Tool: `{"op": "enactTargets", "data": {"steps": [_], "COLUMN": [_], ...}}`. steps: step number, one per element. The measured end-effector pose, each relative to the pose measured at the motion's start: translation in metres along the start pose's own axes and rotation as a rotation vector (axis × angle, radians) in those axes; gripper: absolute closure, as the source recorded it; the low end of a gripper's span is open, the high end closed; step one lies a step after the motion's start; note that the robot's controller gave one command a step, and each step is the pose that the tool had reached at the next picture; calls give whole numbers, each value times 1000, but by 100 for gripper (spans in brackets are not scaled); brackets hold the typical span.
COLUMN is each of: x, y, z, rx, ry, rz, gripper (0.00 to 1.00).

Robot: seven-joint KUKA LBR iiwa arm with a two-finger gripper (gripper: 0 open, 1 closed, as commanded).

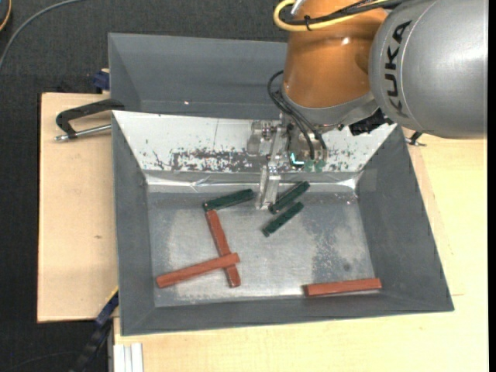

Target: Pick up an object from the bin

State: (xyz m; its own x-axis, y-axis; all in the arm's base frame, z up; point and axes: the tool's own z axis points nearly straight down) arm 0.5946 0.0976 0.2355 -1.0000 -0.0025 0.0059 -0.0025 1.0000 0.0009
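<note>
I am looking down into the grey bin (128, 208) and reading it from its left side across.

Low on the left, a long red stick (194, 271) is lying nearly level, its right end rising slightly. A shorter red stick (217, 235) is running steeply from upper left to lower right and crossing it near that right end, so the two are touching.

Further back, near the rear wall, a dark green stick (229, 200) is lying almost level, its long axis running left to right with the right end a touch higher and pointing at the tool.

Just beside that end, the gripper (268, 200) is hanging down from under the orange wrist cover (325, 53), with its tip low over the floor. I am not able to tell whether it is released or clenched, and I am seeing nothing held in it.

Right of the tip, a second green stick (293, 194) is slanting from lower left up to upper right, its lower end right at the gripper; I cannot tell whether they are touching. Just below it, a third green stick (283, 218) is lying almost parallel, on the same diagonal, near but apart from the tool.

Far right, along the front wall, another red stick (343, 287) is lying nearly level, well apart from the rest.
</note>
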Motion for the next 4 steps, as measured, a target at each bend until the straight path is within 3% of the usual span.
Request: {"op": "enactTargets", "data": {"steps": [1, 2, 3, 4], "x": [-9, 4, 4, 35], "y": [-49, -126, -123, -111], "z": [168, 164, 164, 22], "rx": [0, 4, 0, 5], "ry": [-6, -6, -8, -17], "rz": [-34, -259, -262, -613], "gripper": [0, 0, 100, 100]}}
